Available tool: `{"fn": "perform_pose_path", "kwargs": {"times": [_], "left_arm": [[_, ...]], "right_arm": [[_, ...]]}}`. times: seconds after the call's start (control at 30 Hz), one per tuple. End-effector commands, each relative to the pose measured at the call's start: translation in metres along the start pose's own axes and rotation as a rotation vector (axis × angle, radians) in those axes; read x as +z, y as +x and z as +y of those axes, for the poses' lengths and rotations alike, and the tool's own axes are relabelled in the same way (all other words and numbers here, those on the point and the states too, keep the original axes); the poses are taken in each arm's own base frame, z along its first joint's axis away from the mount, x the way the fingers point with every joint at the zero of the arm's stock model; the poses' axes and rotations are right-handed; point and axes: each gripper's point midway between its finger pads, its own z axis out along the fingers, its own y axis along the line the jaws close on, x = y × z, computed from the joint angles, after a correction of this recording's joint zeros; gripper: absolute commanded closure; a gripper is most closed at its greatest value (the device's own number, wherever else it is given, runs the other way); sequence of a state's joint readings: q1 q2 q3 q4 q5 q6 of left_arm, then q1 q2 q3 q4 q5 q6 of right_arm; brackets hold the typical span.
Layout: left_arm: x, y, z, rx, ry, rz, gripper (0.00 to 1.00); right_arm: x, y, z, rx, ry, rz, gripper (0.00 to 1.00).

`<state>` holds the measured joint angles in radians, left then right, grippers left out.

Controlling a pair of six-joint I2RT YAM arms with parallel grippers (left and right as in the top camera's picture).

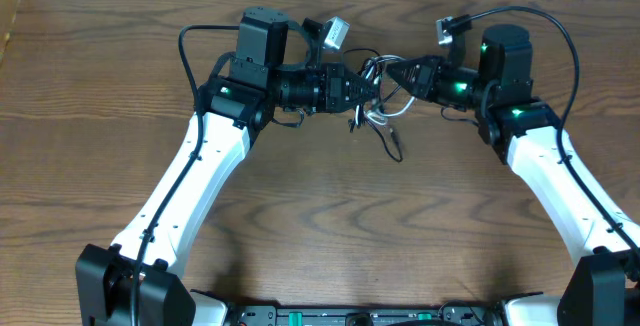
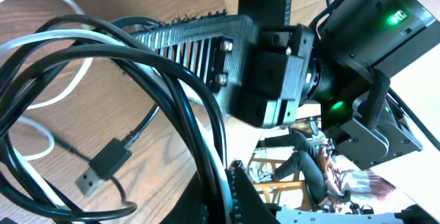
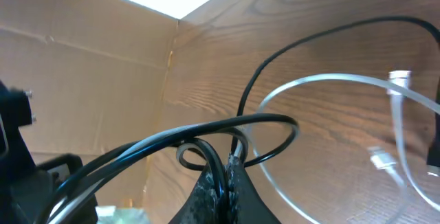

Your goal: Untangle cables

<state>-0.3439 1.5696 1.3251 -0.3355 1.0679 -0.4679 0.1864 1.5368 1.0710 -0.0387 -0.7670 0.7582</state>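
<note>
Both arms reach in from the near edge and bend toward each other over the far middle of the worktop, forearms nearly level and wrists turned so the two claws face tip to tip. The left claw points toward the right arm. The right claw points back at it, close by but apart, with the knot of cables between and just under them.

The black cable runs in several strands from the left claw's tips up and across the left wrist view, then curls into loops. Its dark flat plug hangs off a loose end, tilted down to the left above the wood. The left claw looks drawn narrow on these black strands, which run down into its tips. In the overhead view, one black tail trails from the knot toward the near side of the worktop.

The right claw is pressed together, with a black loop pinched at its tips and the strand bowing out to either side. The white cable arcs in a wide open loop beyond that, its long sweep running left to right. Its pale plug hangs upright at the right side. A cardboard wall stands at the worktop's edge.
</note>
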Motion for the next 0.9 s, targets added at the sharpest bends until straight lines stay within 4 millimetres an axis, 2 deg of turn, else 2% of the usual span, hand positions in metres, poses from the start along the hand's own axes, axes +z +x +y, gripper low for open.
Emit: {"fn": "perform_pose_path", "kwargs": {"times": [0.0, 0.2, 0.33, 0.47, 0.63, 0.87], "left_arm": [[0.0, -0.004, -0.006, 0.012, 0.018, 0.002, 0.92], [0.0, -0.004, -0.006, 0.011, 0.017, 0.002, 0.93], [0.006, 0.001, -0.011, 0.014, 0.024, 0.019, 0.92], [0.011, 0.001, -0.011, -0.038, 0.004, 0.01, 0.93], [0.011, -0.017, -0.019, -0.095, 0.03, -0.05, 0.93], [0.004, -0.053, -0.051, -0.126, 0.139, -0.17, 0.92]], "right_arm": [[-0.011, -0.016, 0.003, 0.052, -0.003, -0.051, 0.99], [-0.014, -0.024, 0.007, 0.1, -0.027, -0.075, 0.99], [-0.014, -0.035, 0.018, 0.162, -0.07, -0.119, 0.99], [-0.007, -0.032, 0.025, 0.204, -0.078, -0.122, 0.99], [0.007, -0.015, 0.039, 0.202, -0.091, -0.079, 0.99], [0.025, 0.005, 0.05, 0.216, -0.076, -0.054, 0.99]]}}
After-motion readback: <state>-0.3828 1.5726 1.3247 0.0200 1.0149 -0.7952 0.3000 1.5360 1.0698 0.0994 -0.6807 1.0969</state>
